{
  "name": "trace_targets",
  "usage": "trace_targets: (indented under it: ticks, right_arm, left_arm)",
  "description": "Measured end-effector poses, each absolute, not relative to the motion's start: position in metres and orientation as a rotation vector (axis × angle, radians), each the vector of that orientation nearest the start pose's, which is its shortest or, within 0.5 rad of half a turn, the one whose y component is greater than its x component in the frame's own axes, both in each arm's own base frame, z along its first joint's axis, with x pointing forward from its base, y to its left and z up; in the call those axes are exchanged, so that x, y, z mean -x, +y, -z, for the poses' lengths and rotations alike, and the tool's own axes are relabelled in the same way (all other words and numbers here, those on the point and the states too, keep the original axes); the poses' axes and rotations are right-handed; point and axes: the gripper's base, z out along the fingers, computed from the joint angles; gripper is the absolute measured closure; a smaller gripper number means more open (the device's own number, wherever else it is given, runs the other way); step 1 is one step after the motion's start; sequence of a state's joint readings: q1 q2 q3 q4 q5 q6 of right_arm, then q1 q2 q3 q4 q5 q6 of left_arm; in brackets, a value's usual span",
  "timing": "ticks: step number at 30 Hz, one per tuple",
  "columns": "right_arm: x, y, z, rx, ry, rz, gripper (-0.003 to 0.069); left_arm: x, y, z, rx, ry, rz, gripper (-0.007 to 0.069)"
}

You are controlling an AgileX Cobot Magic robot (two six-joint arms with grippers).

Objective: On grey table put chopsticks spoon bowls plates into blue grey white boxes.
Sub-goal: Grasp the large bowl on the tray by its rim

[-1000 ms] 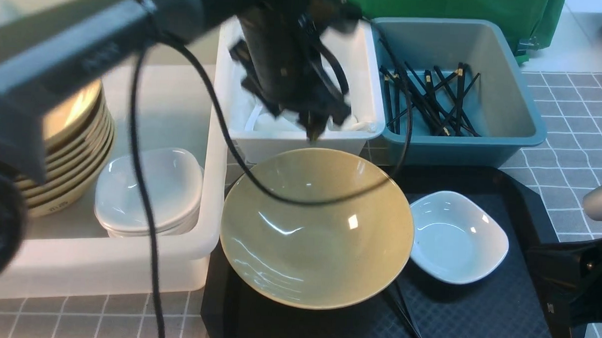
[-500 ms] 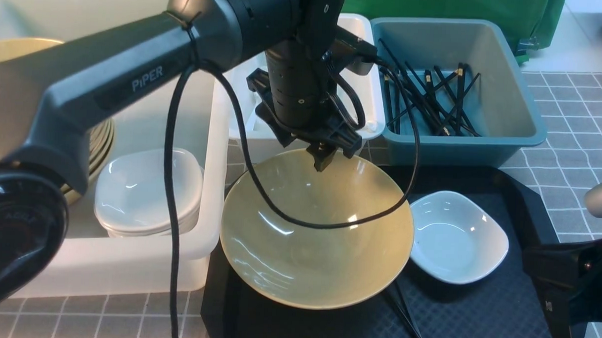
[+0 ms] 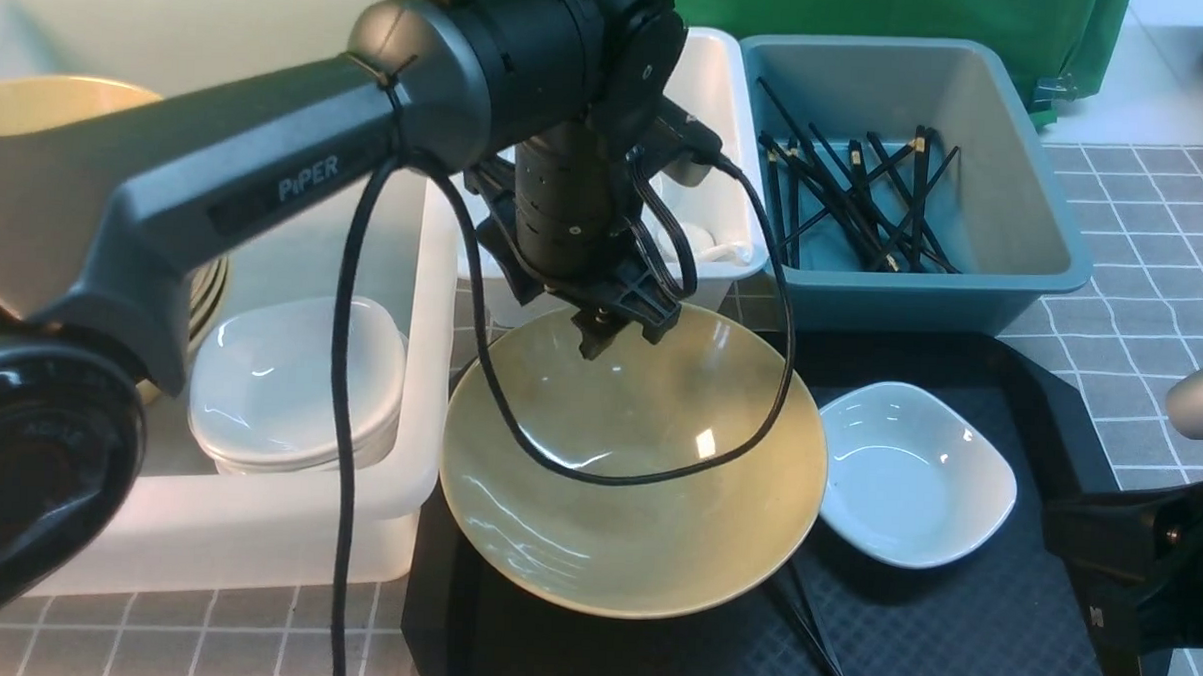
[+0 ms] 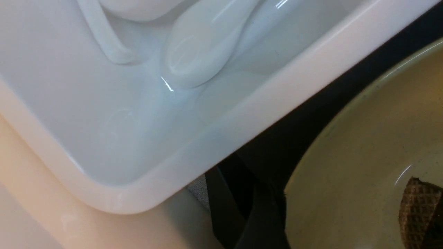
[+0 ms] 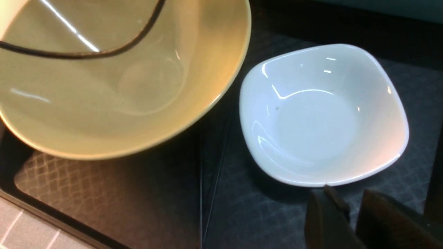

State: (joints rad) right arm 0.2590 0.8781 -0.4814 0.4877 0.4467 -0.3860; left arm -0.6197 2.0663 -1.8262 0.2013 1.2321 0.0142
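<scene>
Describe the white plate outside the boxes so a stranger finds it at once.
Look at the black tray. Right of the big beige bowl lies one white plate. It lies alone, unlike the stacked plates in the large white box.

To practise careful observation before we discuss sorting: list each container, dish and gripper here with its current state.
Big bowl: upright, empty, on the black tray.
Small dish: upright, empty, beside it.
Blue-grey box: holding chopsticks.
Small white box: holding spoons.
Large white box: holding stacked bowls and dishes.
Left gripper: open, above the bowl's far rim.
Right gripper: slightly open, empty.
</scene>
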Motion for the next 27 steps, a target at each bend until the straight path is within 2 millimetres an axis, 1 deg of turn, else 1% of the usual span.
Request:
trace_targets:
  ticks: [6, 10, 12, 14, 16, 18, 19, 20, 24, 26, 27]
  right_arm:
    - [-0.152, 0.06, -0.251, 0.339, 2.279, -0.403, 0.0488]
    - [-0.152, 0.06, -0.251, 0.338, 2.28, -0.404, 0.0486]
    - [-0.152, 0.06, -0.251, 0.338, 2.28, -0.404, 0.0487]
    - [-0.152, 0.06, -0.251, 0.337, 2.28, -0.405, 0.0487]
    - [-0.152, 0.06, -0.251, 0.337, 2.28, -0.405, 0.0487]
    - [-0.152, 0.06, -0.251, 0.337, 2.28, -0.405, 0.0487]
    - [-0.152, 0.06, -0.251, 0.337, 2.28, -0.405, 0.0487]
    - [-0.152, 0.06, -0.251, 0.337, 2.28, -0.405, 0.0487]
    - [-0.152, 0.06, -0.251, 0.337, 2.28, -0.405, 0.0487]
    - [-0.152, 0.06, -0.251, 0.337, 2.28, -0.405, 0.0487]
    - [-0.152, 0.06, -0.251, 0.337, 2.28, -0.405, 0.0487]
  left_arm:
    - [-0.37, -0.245, -0.224, -0.966, 2.791, -0.178, 0.02]
    - [-0.369, -0.248, -0.219, -0.96, 2.818, -0.13, 0.0212]
    - [-0.368, -0.249, -0.219, -0.953, 2.829, -0.099, 0.0249]
    - [-0.366, -0.251, -0.219, -0.963, 2.833, -0.072, 0.0316]
    - [-0.366, -0.251, -0.219, -0.97, 2.833, -0.062, 0.0354]
    - [-0.364, -0.251, -0.22, -1.013, 2.84, -0.05, 0.0454]
    - [-0.363, -0.251, -0.22, -1.017, 2.84, -0.048, 0.0454]
    - [-0.363, -0.252, -0.221, -1.029, 2.834, -0.019, 0.0511]
    - [-0.364, -0.253, -0.223, -1.013, 2.823, 0.043, 0.0519]
    - [-0.364, -0.251, -0.226, -1.02, 2.824, 0.09, 0.0538]
    - [-0.364, -0.249, -0.231, -1.024, 2.819, 0.13, 0.0563]
